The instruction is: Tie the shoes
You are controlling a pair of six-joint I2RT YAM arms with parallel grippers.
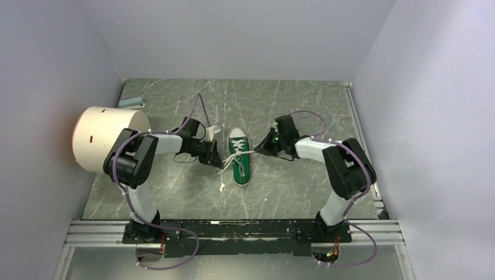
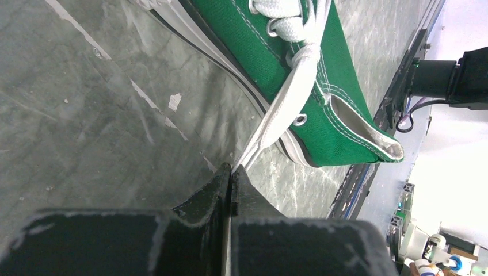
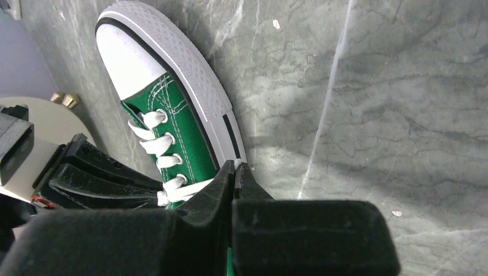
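1. The desk (image 1: 292, 105) is a grey-green marbled slab crossed by pale scratches, shut in by plain pale walls at the left, back and right. A metal rail (image 1: 233, 233) runs along its near edge at the bottom of the overhead view and carries both arm bases.
2. At the far left a big white drum (image 1: 108, 137) lies on its side at the desk's left edge. A small blue-grey block (image 1: 131, 102) rests beyond it in the upper left corner.
3. The left arm (image 1: 137, 160) rises from the rail, folds just beside the drum and reaches rightward, low over the desk. Its left hand (image 1: 216, 158) is just beside the shoe's left flank. From the wrist, the hand (image 2: 231, 172) has its fingers pressed together, pinching a white lace (image 2: 282, 109) that runs taut down from the upper eyelets.
4. The shoe (image 1: 240, 158) stands sole down in the middle of the frame, between the two hands. Its white toe cap points to the back wall and its heel opening to the rail.
5. The right hand (image 1: 261, 149) is just right of the shoe. Seen from its wrist (image 3: 237, 172), the fingers are pressed together at the white sole edge, with a lace (image 3: 184, 190) drawn into their tips. The right arm (image 1: 344, 166) folds back toward the rail.
6. Bare desk stretches from the toe to the back wall and from the heel to the rail, where a few white flecks (image 1: 222, 188) lie. The drum crowds the left side, and the right elbow reaches over the desk's right edge.
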